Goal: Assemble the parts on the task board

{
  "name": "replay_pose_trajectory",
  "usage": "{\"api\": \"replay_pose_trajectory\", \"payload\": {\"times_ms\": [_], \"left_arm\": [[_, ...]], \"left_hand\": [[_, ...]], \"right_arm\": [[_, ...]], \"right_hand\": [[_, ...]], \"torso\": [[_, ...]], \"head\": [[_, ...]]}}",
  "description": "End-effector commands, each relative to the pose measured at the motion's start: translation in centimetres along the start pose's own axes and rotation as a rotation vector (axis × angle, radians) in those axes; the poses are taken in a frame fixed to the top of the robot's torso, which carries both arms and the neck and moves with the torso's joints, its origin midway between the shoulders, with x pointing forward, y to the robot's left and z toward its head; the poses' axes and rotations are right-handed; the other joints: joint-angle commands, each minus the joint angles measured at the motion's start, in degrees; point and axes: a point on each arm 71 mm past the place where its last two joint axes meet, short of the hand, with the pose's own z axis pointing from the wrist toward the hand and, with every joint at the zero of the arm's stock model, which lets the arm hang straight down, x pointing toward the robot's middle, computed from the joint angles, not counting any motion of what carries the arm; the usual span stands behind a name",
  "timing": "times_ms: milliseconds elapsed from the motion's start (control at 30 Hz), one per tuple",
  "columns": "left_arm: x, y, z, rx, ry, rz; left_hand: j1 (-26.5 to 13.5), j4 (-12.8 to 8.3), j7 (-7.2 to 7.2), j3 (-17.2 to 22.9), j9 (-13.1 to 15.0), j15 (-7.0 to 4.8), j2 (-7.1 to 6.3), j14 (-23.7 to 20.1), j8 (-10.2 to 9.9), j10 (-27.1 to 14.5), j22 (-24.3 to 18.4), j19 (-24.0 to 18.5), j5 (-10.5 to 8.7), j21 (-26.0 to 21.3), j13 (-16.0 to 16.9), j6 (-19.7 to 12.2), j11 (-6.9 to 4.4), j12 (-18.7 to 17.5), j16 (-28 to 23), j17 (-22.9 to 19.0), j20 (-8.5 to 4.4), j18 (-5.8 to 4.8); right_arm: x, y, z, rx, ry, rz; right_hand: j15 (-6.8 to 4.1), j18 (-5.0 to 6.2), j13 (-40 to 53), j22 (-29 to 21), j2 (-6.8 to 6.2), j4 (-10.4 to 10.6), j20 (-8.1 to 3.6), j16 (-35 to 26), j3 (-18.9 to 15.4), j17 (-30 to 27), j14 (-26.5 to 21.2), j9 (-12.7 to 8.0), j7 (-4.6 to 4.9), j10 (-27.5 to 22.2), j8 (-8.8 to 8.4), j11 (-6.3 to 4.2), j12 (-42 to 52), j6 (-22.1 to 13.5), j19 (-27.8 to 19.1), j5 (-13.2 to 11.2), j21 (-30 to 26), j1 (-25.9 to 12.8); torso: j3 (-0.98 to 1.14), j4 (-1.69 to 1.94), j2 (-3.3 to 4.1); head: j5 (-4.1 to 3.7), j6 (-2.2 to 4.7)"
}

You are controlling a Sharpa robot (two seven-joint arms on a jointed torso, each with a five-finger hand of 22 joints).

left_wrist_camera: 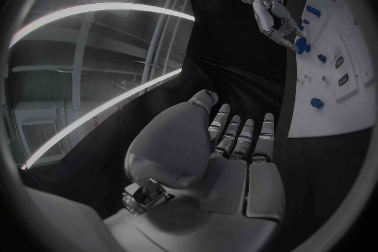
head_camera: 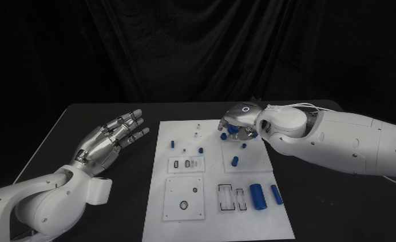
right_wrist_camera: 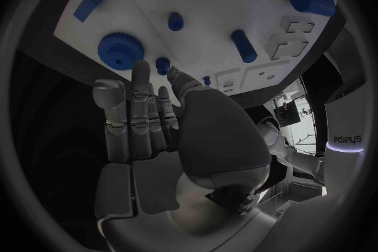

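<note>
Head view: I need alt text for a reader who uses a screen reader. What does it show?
The right hand reaches over the far edge of the white task board, fingers down by a blue gear. The left hand hovers open beside the board, over the black table. Small blue parts lie on the board, including two cylinders near its front right.

Right robot hand (right_wrist_camera: pixel 150 132) is low with fingers part closed, holding nothing. Its fingertips (right_wrist_camera: pixel 140 69) lie near a round blue toothed gear (right_wrist_camera: pixel 120 49) on the white task board (right_wrist_camera: pixel 213 0). Blue cylindrical pegs (right_wrist_camera: pixel 243 46) rest farther along the board.
</note>
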Motion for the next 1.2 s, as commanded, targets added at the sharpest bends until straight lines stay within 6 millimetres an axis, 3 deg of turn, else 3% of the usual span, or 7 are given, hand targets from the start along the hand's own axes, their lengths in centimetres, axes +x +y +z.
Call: {"api": "replay_pose_trajectory", "payload": {"times_ms": [33, 367, 433, 767, 1200], "left_arm": [[0.1, -0.9, 0.1, 0.126, 0.014, -0.019], [-0.1, -0.7, 0.4, 0.122, 0.017, -0.020], [-0.1, -0.7, 0.4, 0.121, 0.017, -0.021], [-0.1, -0.6, 0.6, 0.114, 0.020, -0.023], [-0.2, -0.4, 0.8, 0.103, 0.024, -0.025]], "left_hand": [[0.1, 0.0, 0.12, 0.5, 0.1, 0.32, 0.14, 0.0, 0.3, 0.0, 0.1, 0.0, 0.25, 0.4, 0.0, 0.3, 0.54, 0.2, 0.2, 0.0, 0.25, 0.57], [0.0, -0.1, 0.26, 0.8, 0.0, 0.46, 0.16, -0.2, 0.2, -0.1, 0.0, -0.2, 0.07, 0.3, 0.0, -0.1, 0.83, 0.2, 0.1, 0.0, 0.34, 0.52], [0.0, -0.1, 0.28, 0.8, 0.0, 0.46, 0.16, -0.2, 0.2, -0.1, 0.0, -0.2, 0.06, 0.3, 0.0, -0.1, 0.85, 0.2, 0.1, 0.0, 0.34, 0.51], [0.0, -0.1, 0.41, 1.0, 0.0, 0.48, 0.14, -0.2, 0.2, -0.2, 0.0, -0.2, -0.02, 0.3, 0.0, -0.1, 1.01, 0.3, 0.2, 0.0, 0.38, 0.49], [-0.1, -0.2, 0.63, 1.2, 0.0, 0.59, 0.10, -0.2, 0.2, -0.1, 0.0, -0.1, -0.13, 0.3, 0.0, -0.1, 1.26, 0.4, 0.2, 0.0, 0.45, 0.46]], "right_arm": [[0.3, 0.0, 0.1, 0.007, -0.024, -0.007], [1.0, -0.1, 0.3, 0.012, -0.051, 0.003], [1.1, -0.2, 0.3, 0.014, -0.062, 0.005], [1.9, -0.3, 0.7, 0.021, -0.066, 0.008], [2.8, 0.2, 1.2, 0.013, -0.047, 0.013]], "right_hand": [[0.09, -0.76, 0.1, 0.0, 0.30, -0.1, -0.01, 0.3, 0.4, 0.1, 0.3, 0.1, 0.07, 0.4, -0.30, 0.16, -0.3, 0.3, 0.2, 0.4, 0.1, 0.2], [0.32, -0.76, -0.1, 0.4, 0.83, -0.2, 0.16, 0.4, 1.2, 0.2, -0.4, 0.0, -0.46, 0.2, -0.82, 0.49, -1.5, 0.6, -0.2, 1.9, 0.1, 0.6], [0.35, -0.80, -0.1, 0.8, 0.87, -0.4, 0.21, 0.5, 1.4, 0.3, -0.5, 0.0, -1.29, 0.1, -1.05, 0.54, -1.9, 0.6, -0.2, 2.4, 0.3, 0.8], [0.30, -1.21, -0.1, 3.7, 1.40, -0.4, 0.22, 1.3, 2.1, 0.7, 0.1, -0.1, -1.38, 0.3, -1.52, 0.84, -2.7, 0.7, 1.1, 2.4, 2.3, 0.8], [-0.67, -2.00, 0.0, 8.8, 1.41, -0.1, -0.43, 2.9, 3.1, 1.4, 1.5, 0.1, -1.13, 3.0, -1.52, 0.18, -3.0, 2.4, 3.6, 1.8, 6.1, 0.5]], "torso": [[0.07, -0.01, -0.31], [0.08, -0.03, -0.70], [0.07, -0.02, -0.78], [0.09, -0.07, -0.89], [0.14, -0.15, -0.99]], "head": [[0.18, -0.25], [0.31, -0.49], [0.29, -0.60], [0.28, -0.84], [0.42, -1.52]]}}
